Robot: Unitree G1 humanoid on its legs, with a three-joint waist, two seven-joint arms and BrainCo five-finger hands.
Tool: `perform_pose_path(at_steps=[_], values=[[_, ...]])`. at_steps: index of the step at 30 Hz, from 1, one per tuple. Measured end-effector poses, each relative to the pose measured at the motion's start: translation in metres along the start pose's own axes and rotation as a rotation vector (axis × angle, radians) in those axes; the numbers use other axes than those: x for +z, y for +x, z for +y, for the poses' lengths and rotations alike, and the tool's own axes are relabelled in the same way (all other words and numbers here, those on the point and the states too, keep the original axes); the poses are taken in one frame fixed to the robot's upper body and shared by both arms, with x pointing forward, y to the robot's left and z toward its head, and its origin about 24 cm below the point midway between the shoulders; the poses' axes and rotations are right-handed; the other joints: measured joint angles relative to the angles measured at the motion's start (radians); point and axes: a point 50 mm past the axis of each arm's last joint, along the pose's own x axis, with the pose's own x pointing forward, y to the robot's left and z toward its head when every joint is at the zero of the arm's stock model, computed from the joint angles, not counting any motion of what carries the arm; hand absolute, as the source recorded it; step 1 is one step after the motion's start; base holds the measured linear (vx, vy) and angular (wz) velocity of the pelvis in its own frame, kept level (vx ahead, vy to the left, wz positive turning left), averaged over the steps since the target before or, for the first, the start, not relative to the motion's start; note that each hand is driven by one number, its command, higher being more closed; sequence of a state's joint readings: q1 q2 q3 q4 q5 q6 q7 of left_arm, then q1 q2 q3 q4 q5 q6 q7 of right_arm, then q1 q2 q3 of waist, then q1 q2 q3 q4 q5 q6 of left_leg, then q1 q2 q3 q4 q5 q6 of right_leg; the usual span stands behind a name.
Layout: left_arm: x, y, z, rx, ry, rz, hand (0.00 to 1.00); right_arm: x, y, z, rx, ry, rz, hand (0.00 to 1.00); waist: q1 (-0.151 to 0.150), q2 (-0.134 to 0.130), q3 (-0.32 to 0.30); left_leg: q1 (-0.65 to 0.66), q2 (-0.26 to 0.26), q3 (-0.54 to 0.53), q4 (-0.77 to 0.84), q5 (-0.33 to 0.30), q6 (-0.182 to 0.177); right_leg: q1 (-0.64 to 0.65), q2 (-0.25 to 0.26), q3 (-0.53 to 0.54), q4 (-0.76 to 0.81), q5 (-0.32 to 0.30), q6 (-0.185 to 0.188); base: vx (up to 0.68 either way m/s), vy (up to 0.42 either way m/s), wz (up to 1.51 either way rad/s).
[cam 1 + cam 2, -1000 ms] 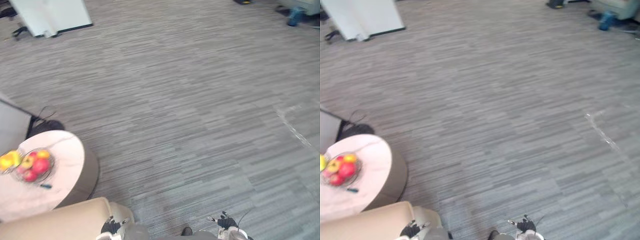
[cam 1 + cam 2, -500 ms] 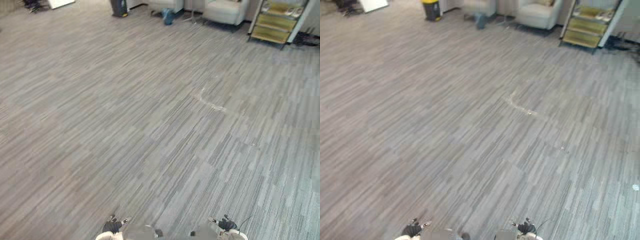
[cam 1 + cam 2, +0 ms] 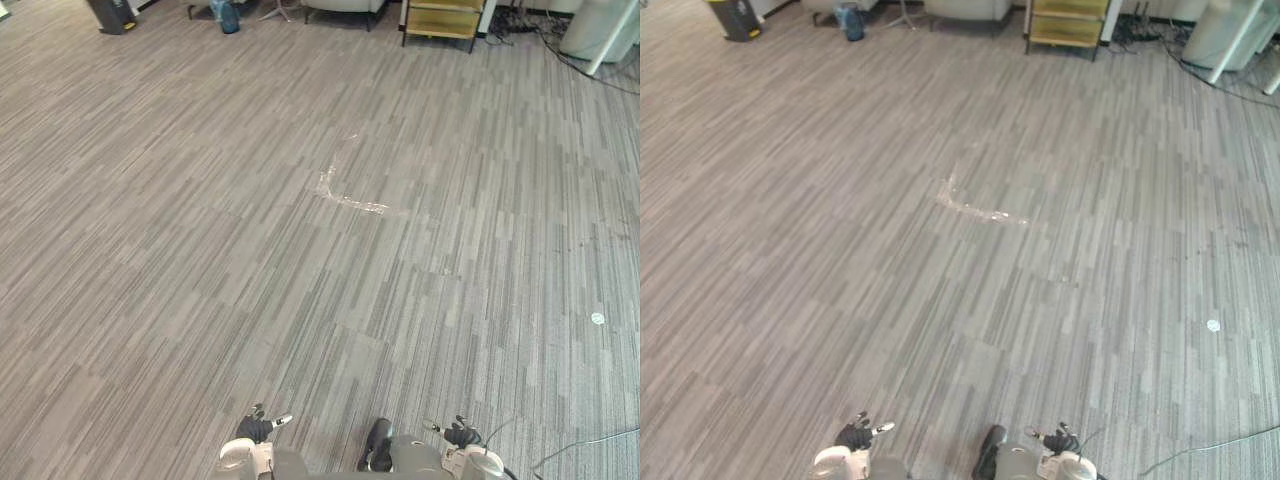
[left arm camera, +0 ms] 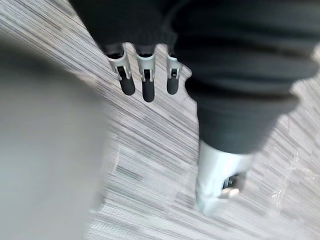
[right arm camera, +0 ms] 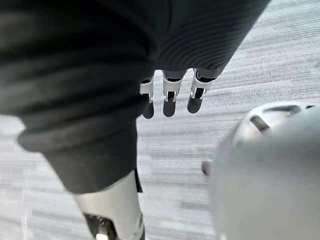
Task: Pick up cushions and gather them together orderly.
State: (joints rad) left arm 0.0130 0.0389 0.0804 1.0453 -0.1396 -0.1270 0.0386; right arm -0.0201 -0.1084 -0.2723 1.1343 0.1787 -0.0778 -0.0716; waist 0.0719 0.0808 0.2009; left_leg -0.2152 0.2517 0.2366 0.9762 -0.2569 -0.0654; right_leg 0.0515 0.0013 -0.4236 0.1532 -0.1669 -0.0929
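The left hand hangs on the near side of the pale scuff mark, fingers straight and slack, holding nothing; the right hand hangs level with it, equally loose and empty. Where the cushions are I cannot tell – only striped grey carpet lies around the mark. My reading is that this is a search-and-approach step, with no grasp due yet. It would go well with both hands left relaxed and low, and with the gaze lifted past the mark toward the pale armchair beyond it, the likeliest place for cushions. The cable tangle beyond and right of the mark should be skirted. Of the containers, a black bin stands far beyond and left of the mark, its top cut off, so its contents are hidden. A small blue object sits between bin and armchair. The yellowish shelf unit stands beyond and right of the mark – what its shelves carry is too small to tell.
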Motion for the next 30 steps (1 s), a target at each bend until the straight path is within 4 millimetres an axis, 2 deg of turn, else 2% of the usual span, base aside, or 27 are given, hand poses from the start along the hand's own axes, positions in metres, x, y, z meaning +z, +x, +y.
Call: perform_pose_path(at_steps=[3,4,5,6,7,8,9,10,11,12,13,14,15,16,17,18,19,21,22,23,24,25,26,27,28,29,30], values=[[0.006,0.001,-0.001,-0.005,-0.003,-0.029,0.00,0.011,0.002,0.001,-0.003,-0.001,-0.026,0.00,0.017,-0.007,0.005,-0.082,-0.073,0.068,-0.348,0.009,0.011,0.078,-0.006,0.074,-0.077,-0.003,0.026,0.36,-0.034,-0.70],[0.007,0.001,0.000,0.000,-0.009,-0.036,0.00,0.012,0.003,0.001,-0.003,-0.001,-0.028,0.00,0.023,-0.011,0.008,-0.086,-0.118,0.071,-0.549,0.063,0.003,0.114,-0.016,0.089,-0.105,-0.014,0.044,0.58,0.056,-0.59],[0.006,0.000,-0.001,-0.002,-0.010,-0.036,0.00,0.010,0.002,0.000,-0.006,-0.006,-0.026,0.00,0.027,-0.008,0.005,-0.080,-0.145,0.088,-0.757,0.144,0.001,0.150,-0.013,0.108,-0.140,-0.030,0.071,0.59,0.089,-0.49],[0.006,0.001,-0.002,-0.003,-0.011,-0.037,0.00,0.010,0.002,0.000,-0.007,-0.007,-0.025,0.00,0.033,-0.006,0.005,-0.088,-0.148,0.089,-0.789,0.187,0.015,0.167,-0.009,0.116,-0.152,-0.039,0.084,0.62,0.146,-0.49],[0.007,0.001,0.000,0.001,-0.011,-0.041,0.00,0.009,0.002,0.002,-0.003,-0.006,-0.022,0.00,0.048,-0.020,0.000,-0.086,-0.159,0.082,-0.775,0.277,0.053,0.197,-0.017,0.134,-0.169,-0.056,0.111,0.47,0.123,-0.31],[0.009,0.001,0.004,0.010,-0.006,-0.047,0.00,0.007,0.001,0.008,0.013,0.000,-0.016,0.00,0.047,-0.044,-0.013,-0.089,-0.188,0.075,-0.759,0.290,0.096,0.214,-0.044,0.138,-0.171,-0.073,0.137,0.65,0.117,-0.05],[0.012,0.002,0.009,0.019,0.002,-0.053,0.00,0.002,0.000,0.011,0.022,0.001,-0.006,0.00,0.035,-0.081,-0.019,-0.101,-0.216,0.068,-0.709,0.240,0.128,0.209,-0.080,0.137,-0.126,-0.081,0.160,0.66,0.095,0.16],[0.013,0.002,0.009,0.019,0.000,-0.054,0.00,0.001,0.000,0.012,0.026,-0.005,-0.002,0.00,0.036,-0.093,-0.013,-0.102,-0.219,0.066,-0.673,0.204,0.154,0.184,-0.098,0.147,-0.044,-0.090,0.191,0.77,0.137,0.19],[0.011,0.002,0.010,0.023,-0.002,-0.046,0.00,-0.002,0.000,0.011,0.028,-0.018,0.016,0.00,0.040,-0.082,-0.020,-0.079,-0.212,0.068,-0.636,0.157,0.137,0.131,-0.116,0.171,0.137,-0.093,0.223,0.61,0.147,0.14],[0.011,0.002,0.011,0.024,0.003,-0.043,0.00,-0.005,-0.001,0.011,0.030,-0.023,0.025,0.00,0.037,-0.085,-0.020,-0.043,-0.215,0.060,-0.627,0.119,0.129,0.067,-0.138,0.197,0.327,-0.061,0.281,0.61,0.154,0.18],[0.009,0.002,0.011,0.024,0.007,-0.034,0.00,-0.006,-0.001,0.012,0.039,-0.025,0.027,0.00,0.033,-0.092,-0.015,0.022,-0.225,0.047,-0.640,0.075,0.127,-0.025,-0.174,0.231,0.583,-0.002,0.345,0.49,0.102,0.20],[0.007,0.002,0.012,0.026,0.010,-0.023,0.00,-0.007,-0.001,0.012,0.041,-0.032,0.028,0.00,0.030,-0.095,-0.013,0.073,-0.234,0.037,-0.658,0.055,0.129,-0.070,-0.197,0.235,0.705,-0.023,0.318,0.62,0.086,0.25],[0.003,0.001,0.014,0.027,0.029,-0.006,0.00,-0.009,-0.002,0.010,0.040,-0.038,0.032,0.00,0.021,-0.093,-0.011,0.167,-0.248,0.020,-0.701,0.041,0.127,-0.116,-0.222,0.216,0.788,-0.073,0.266,0.61,0.046,0.31],[-0.001,0.000,0.013,0.015,0.054,0.012,0.00,-0.010,-0.002,0.009,0.041,-0.044,0.033,0.00,0.011,-0.074,-0.003,0.258,-0.248,0.004,-0.760,0.042,0.127,-0.153,-0.233,0.178,0.767,-0.119,0.194,0.72,0.024,0.36],[0.000,0.001,0.011,0.009,0.061,0.015,0.00,-0.008,-0.002,0.009,0.046,-0.044,0.028,0.00,-0.006,-0.067,0.001,0.312,-0.238,-0.003,-0.788,0.042,0.126,-0.191,-0.231,0.150,0.710,-0.142,0.153,0.69,-0.031,0.38],[0.001,0.001,0.011,0.010,0.061,0.013,0.00,0.000,0.000,0.011,0.054,-0.044,0.000,0.00,-0.016,-0.058,0.004,0.359,-0.225,-0.018,-0.807,0.042,0.126,-0.258,-0.218,0.129,0.581,-0.150,0.133,0.55,-0.071,0.36],[0.001,0.001,0.011,0.009,0.061,0.013,0.00,0.003,0.000,0.011,0.057,-0.042,-0.015,0.00,-0.021,-0.056,0.005,0.374,-0.218,-0.032,-0.814,0.042,0.126,-0.293,-0.205,0.136,0.493,-0.137,0.137,0.53,-0.139,0.52],[0.005,0.003,0.010,0.006,0.066,0.001,0.00,0.009,0.000,0.011,0.059,-0.039,-0.046,0.00,-0.038,-0.064,0.004,0.411,-0.208,-0.062,-0.843,0.037,0.118,-0.351,-0.166,0.195,0.184,0.006,0.166,0.59,-0.214,0.75],[0.004,0.002,0.012,0.010,0.072,0.006,0.00,0.004,-0.001,0.007,0.048,-0.038,-0.034,0.00,-0.048,-0.073,0.000,0.449,-0.217,-0.078,-0.857,0.008,0.067,-0.357,-0.159,0.242,0.069,0.119,0.178,0.57,-0.231,1.05],[-0.002,0.000,0.014,0.015,0.069,0.021,0.00,-0.005,-0.003,0.001,0.034,-0.041,-0.010,0.00,-0.054,-0.097,-0.014,0.492,-0.212,-0.119,-0.851,-0.043,0.003,-0.371,-0.151,0.298,0.108,0.270,0.129,0.62,-0.276,0.85],[-0.007,-0.001,0.005,0.004,0.042,0.037,0.00,-0.001,-0.001,-0.007,0.017,-0.047,-0.011,0.00,-0.054,-0.055,-0.015,0.511,-0.176,-0.137,-0.842,-0.052,-0.002,-0.395,-0.129,0.282,0.207,0.215,0.113,0.62,-0.306,0.56],[-0.016,-0.003,-0.002,-0.010,0.029,0.062,0.00,0.002,-0.001,-0.015,-0.003,-0.053,-0.016,0.00,-0.053,-0.023,-0.038,0.457,-0.142,-0.161,-0.723,-0.049,-0.008,-0.399,-0.114,0.258,0.252,0.127,0.103,0.69,-0.353,0.21],[-0.017,-0.004,-0.005,-0.011,0.016,0.064,0.00,0.004,0.000,-0.017,-0.013,-0.035,-0.021,0.00,-0.053,0.005,-0.039,0.375,-0.104,-0.172,-0.532,-0.040,-0.021,-0.375,-0.100,0.231,0.265,0.082,0.091,0.54,-0.272,0.25],[-0.016,-0.003,-0.006,-0.008,0.001,0.063,0.00,0.004,0.000,-0.017,-0.014,-0.028,-0.024,0.00,-0.054,0.019,-0.033,0.337,-0.084,-0.176,-0.434,-0.019,-0.024,-0.354,-0.091,0.215,0.263,0.066,0.083,0.53,-0.276,0.31],[-0.015,-0.003,-0.006,-0.002,-0.027,0.056,0.00,0.003,-0.001,-0.019,-0.028,0.000,-0.021,0.00,-0.058,0.032,-0.023,0.270,-0.049,-0.179,-0.264,0.049,-0.021,-0.310,-0.075,0.199,0.252,0.045,0.074,0.53,-0.238,0.32],[-0.011,-0.003,-0.005,0.009,-0.051,0.034,0.00,0.001,-0.001,-0.019,-0.034,0.001,-0.016,0.00,-0.048,0.031,-0.013,0.167,0.013,-0.166,-0.015,0.086,-0.006,-0.214,-0.046,0.184,0.224,0.000,0.049,0.53,-0.227,0.24],[-0.009,-0.003,-0.003,0.011,-0.049,0.021,0.00,-0.001,-0.003,-0.017,-0.032,0.017,-0.020,0.00,-0.037,0.026,-0.006,0.131,0.031,-0.145,0.069,0.064,-0.004,-0.153,-0.036,0.179,0.200,-0.019,0.039,0.52,-0.178,0.09]])
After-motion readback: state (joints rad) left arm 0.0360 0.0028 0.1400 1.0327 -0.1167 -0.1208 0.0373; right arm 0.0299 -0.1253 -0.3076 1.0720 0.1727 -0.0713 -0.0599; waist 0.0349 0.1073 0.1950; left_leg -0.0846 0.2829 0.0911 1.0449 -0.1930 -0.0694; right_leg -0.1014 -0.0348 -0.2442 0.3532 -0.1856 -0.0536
